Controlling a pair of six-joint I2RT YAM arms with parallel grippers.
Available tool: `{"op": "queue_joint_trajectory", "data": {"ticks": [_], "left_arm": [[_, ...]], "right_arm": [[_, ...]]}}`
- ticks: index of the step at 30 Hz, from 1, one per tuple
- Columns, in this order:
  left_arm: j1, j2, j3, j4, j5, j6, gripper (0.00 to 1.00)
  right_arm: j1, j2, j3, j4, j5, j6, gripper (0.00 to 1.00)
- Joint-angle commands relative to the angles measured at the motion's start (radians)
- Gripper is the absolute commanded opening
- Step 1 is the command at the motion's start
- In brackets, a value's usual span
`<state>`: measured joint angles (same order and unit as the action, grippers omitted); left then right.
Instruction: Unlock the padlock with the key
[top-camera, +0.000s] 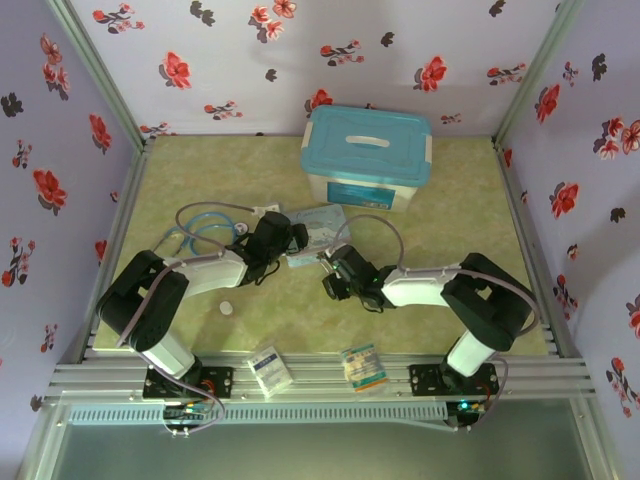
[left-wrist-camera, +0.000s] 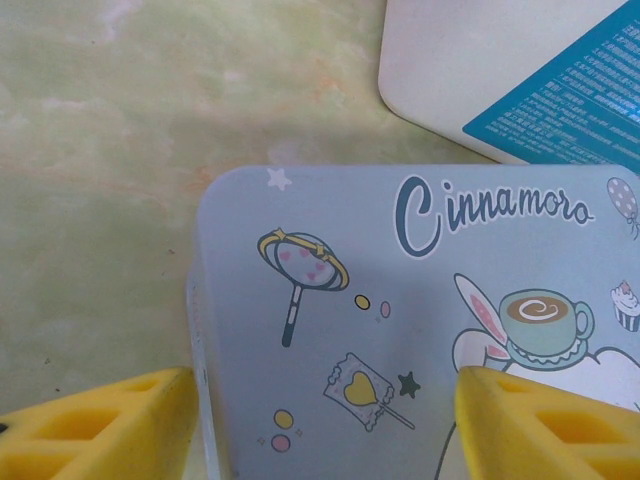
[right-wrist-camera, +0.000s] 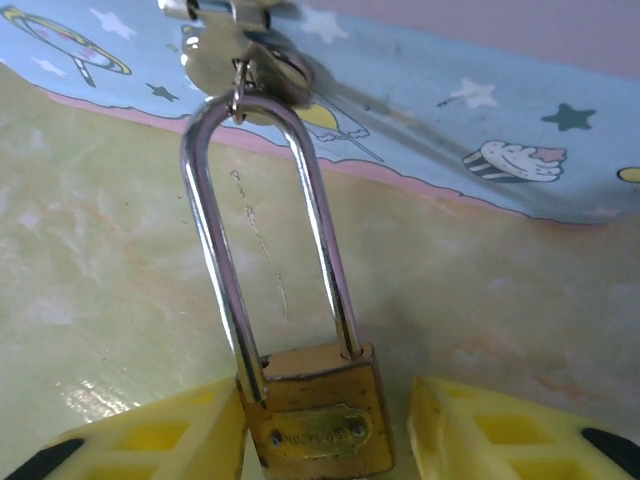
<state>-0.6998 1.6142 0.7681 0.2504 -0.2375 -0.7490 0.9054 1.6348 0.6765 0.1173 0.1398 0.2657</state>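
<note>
soft even light, slight close-up blur

Lower left of the overhead frame, the left arm (top-camera: 205, 273): chunky black joint housings, white links, and a grey cable looping off it. Lower right, the right arm (top-camera: 415, 290) has the same black-and-white build, with a grey cable arcing over the top and a green light at its black base (top-camera: 465, 388). Up close, the left gripper (left-wrist-camera: 325, 400) has bright yellow fingers (left-wrist-camera: 100, 425) moulded with hollow triangular pockets. The right gripper (right-wrist-camera: 325, 400) has matching yellow fingers (right-wrist-camera: 520, 435), with black patches at the outer corners.
</note>
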Motion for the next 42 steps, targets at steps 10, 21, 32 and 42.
{"op": "queue_joint_trajectory", "data": {"ticks": [10,21,32,42], "left_arm": [[0.006,0.035,-0.025,-0.106,0.022,0.008,0.68],[0.010,0.039,-0.019,-0.110,0.023,0.014,0.68],[0.010,0.036,-0.014,-0.103,0.028,0.029,0.67],[0.015,-0.013,0.100,-0.228,-0.044,0.106,0.67]], "right_arm": [[0.017,-0.054,-0.086,0.077,-0.058,0.024,0.17],[-0.007,-0.088,-0.215,0.315,-0.130,0.366,0.01],[0.046,-0.002,-0.324,0.697,0.038,0.871,0.00],[0.127,0.315,-0.309,1.129,0.129,1.091,0.00]]}}
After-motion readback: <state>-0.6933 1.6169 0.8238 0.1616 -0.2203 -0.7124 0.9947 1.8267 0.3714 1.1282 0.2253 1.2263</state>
